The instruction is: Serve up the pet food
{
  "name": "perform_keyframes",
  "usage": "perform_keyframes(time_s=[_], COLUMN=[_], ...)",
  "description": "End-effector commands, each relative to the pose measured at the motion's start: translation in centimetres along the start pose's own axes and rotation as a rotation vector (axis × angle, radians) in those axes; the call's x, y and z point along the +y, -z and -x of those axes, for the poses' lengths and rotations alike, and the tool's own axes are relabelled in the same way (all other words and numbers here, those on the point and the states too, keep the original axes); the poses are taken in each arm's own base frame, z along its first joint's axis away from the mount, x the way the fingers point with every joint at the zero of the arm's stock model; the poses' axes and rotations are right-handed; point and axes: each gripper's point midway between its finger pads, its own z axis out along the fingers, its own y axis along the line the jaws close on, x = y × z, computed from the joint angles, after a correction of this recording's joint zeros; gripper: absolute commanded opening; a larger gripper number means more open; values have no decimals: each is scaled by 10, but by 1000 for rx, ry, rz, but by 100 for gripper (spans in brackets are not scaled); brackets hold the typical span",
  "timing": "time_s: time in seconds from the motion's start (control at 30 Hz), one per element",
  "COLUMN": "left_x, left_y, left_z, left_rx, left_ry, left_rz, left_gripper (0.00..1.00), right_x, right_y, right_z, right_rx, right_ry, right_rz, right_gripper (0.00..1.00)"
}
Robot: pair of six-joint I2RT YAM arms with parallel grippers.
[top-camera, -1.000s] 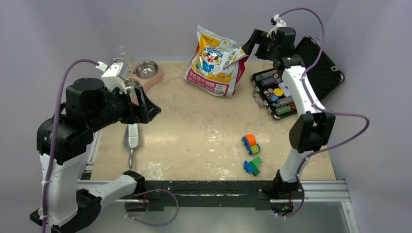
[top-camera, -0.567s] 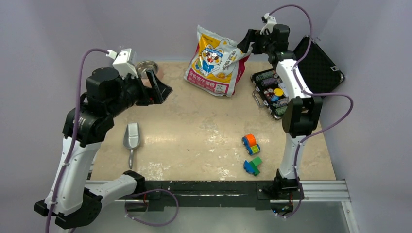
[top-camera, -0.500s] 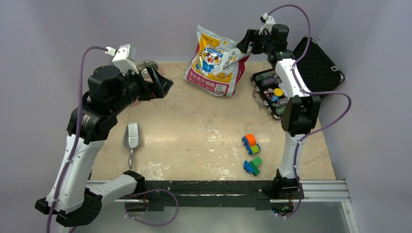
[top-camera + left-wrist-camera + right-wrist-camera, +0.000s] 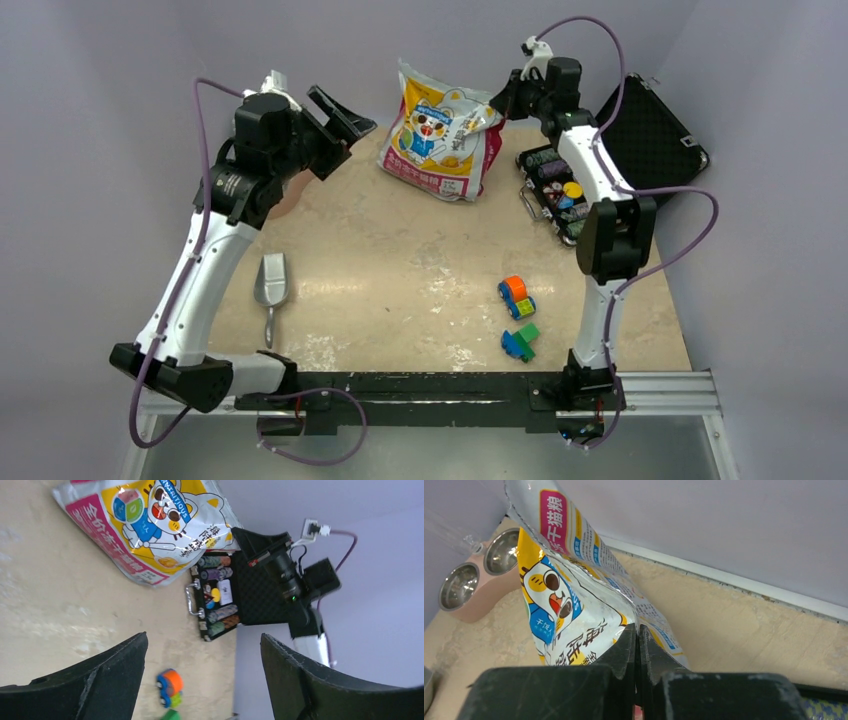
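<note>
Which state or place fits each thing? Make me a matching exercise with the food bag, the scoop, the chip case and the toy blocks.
1. pet food bag
2. metal scoop
3. chip case
4. toy blocks

a. lies flat on the left side of the table, untouched
b. lid open, at the far right
c. top corner pinched in the right arm's shut jaws
d. near right of the table, untouched

Pairs: 1-c, 2-a, 3-b, 4-d

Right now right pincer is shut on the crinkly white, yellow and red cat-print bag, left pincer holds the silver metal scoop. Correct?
No. The left pincer is open and empty in the left wrist view; the silver metal scoop lies on the table. The right pincer is shut on the cat-print bag.
</note>
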Motion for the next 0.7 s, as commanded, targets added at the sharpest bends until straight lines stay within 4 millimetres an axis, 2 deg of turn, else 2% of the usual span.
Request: perform_keyframes(time_s=[0.0, 0.1, 0.17, 0.27, 0.4, 0.53, 0.67], left_x=[-8, -11, -6, 7, 61, 95, 115], left_y=[-20, -32, -35, -38, -26, -6, -1], left_z=[-6, -6, -11, -21, -68, -88, -107], left_rx=[99, 106, 122, 138, 254, 251, 280], left_ry=[412, 428, 440, 446, 562, 542, 576], left_rz=[-43, -71, -49, -16, 227, 314, 336], left_gripper=[85, 85, 85, 85, 83, 84, 83], right_x=[109, 159, 191, 227, 269, 303, 328], right_y=[23, 51, 75, 104, 132, 154, 177], right_z=[-17, -31, -40, -60, -89, -114, -133], right_rx=[95, 106, 121, 147, 169, 194, 220], right_ry=[46, 31, -11, -60, -78, -82, -105], right_rz=[59, 86, 127, 177, 263, 335, 399], right_gripper=[0, 0, 0, 0, 0, 0, 0])
